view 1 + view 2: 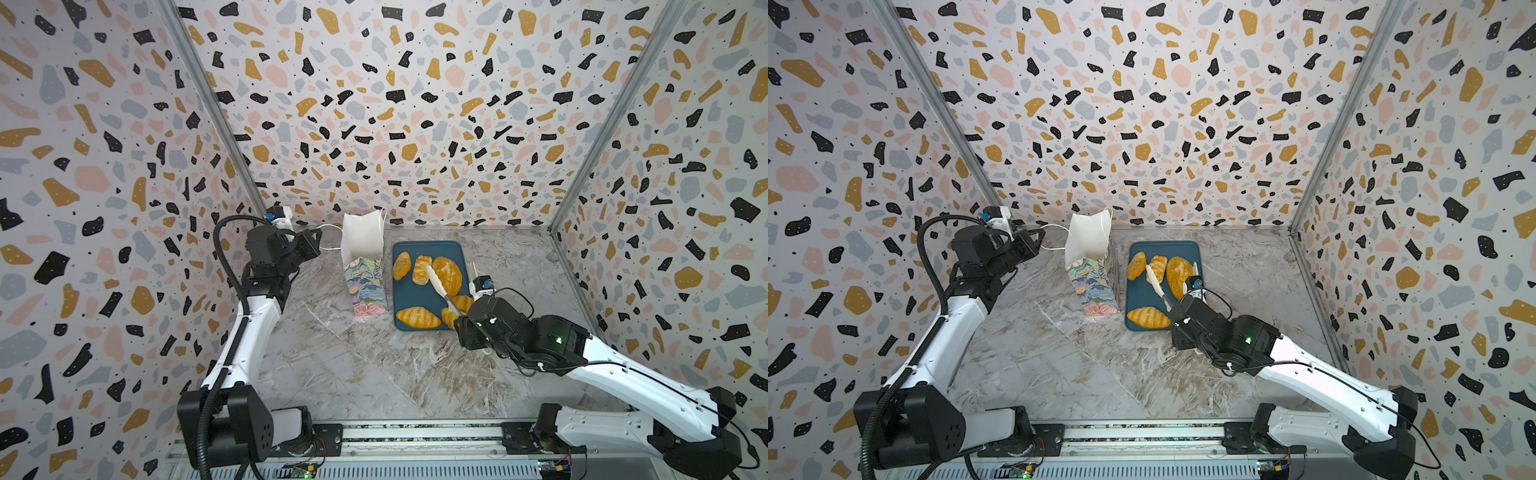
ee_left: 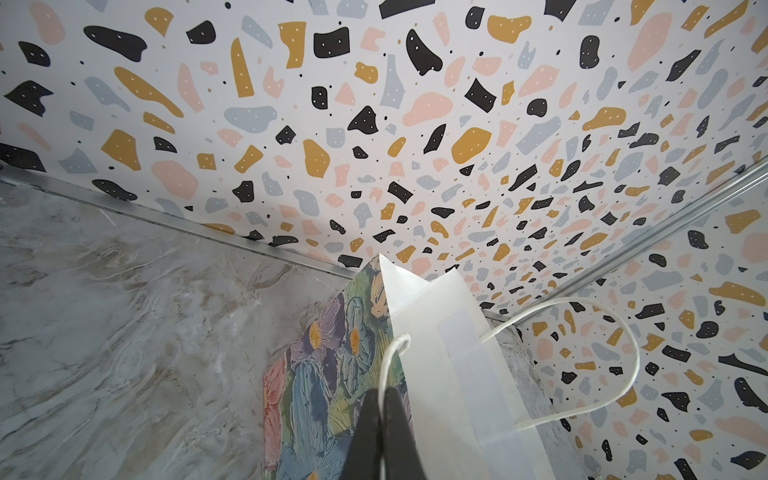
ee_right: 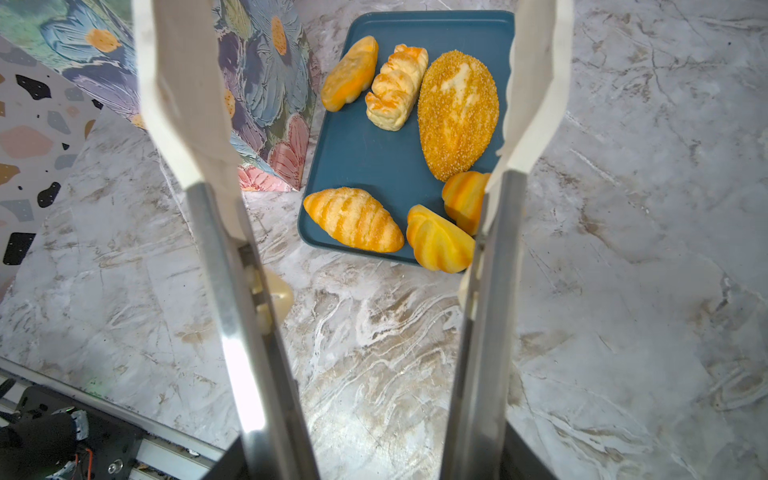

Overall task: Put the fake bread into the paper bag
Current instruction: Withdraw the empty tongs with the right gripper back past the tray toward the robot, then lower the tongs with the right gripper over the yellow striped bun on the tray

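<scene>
The paper bag (image 1: 365, 286) (image 1: 1096, 286) stands upright with its white mouth open, just left of the dark-blue tray (image 1: 419, 299). My left gripper (image 1: 320, 241) (image 2: 381, 399) is shut on the bag's cord handle (image 2: 390, 357), pulling it leftward. Several fake breads lie on the tray: a seeded loaf (image 3: 457, 112), a plaited pastry (image 3: 397, 87), a roll (image 3: 351, 75), a croissant (image 3: 353, 218) and two ridged rolls (image 3: 438, 241). My right gripper (image 1: 461, 320) (image 3: 374, 465), part open, holds metal tongs (image 1: 440, 286) (image 3: 232, 270). Their white tips are spread apart above the tray, with nothing between them.
The marble tabletop (image 1: 374, 374) is walled on three sides by terrazzo-patterned panels (image 1: 415, 104). The tray's near edge (image 3: 353, 249) lies between the tong arms. A rail with both arm bases runs along the front edge (image 1: 415, 436).
</scene>
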Robot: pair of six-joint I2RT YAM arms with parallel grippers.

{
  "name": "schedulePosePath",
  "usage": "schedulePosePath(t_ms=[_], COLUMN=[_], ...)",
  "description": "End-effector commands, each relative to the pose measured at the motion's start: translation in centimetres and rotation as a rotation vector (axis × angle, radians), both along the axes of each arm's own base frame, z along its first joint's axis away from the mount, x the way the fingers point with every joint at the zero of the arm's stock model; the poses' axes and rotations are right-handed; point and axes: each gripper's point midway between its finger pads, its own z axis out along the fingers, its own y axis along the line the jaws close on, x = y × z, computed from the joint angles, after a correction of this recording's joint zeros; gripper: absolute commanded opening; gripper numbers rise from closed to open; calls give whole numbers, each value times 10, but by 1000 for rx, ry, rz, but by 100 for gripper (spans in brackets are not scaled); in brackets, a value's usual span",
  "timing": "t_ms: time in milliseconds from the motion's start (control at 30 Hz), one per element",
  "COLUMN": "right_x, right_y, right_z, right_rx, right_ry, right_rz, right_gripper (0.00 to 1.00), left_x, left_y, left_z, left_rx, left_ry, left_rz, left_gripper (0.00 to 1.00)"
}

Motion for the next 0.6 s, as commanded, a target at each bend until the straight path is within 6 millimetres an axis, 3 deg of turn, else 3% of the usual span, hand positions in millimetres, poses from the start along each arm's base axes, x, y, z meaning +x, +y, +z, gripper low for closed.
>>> schedulePosePath(t_ms=[0,200,567], right_x=[-5,-12,-23], right_y=[-11,-18,-32], right_z=[-1,-24,-40], right_rx=[32,21,105], right_ry=[4,28,12], right_rz=[-36,-30,-24], right_gripper=[61,61,58], left_x=[-1,2,-2], left_y=[-3,-3,2], left_z=[12,8,11], left_rx=[19,9,48], left_ry=[-55,-42,-55], left_rz=[-13,-16,15], left_gripper=[0,0,0])
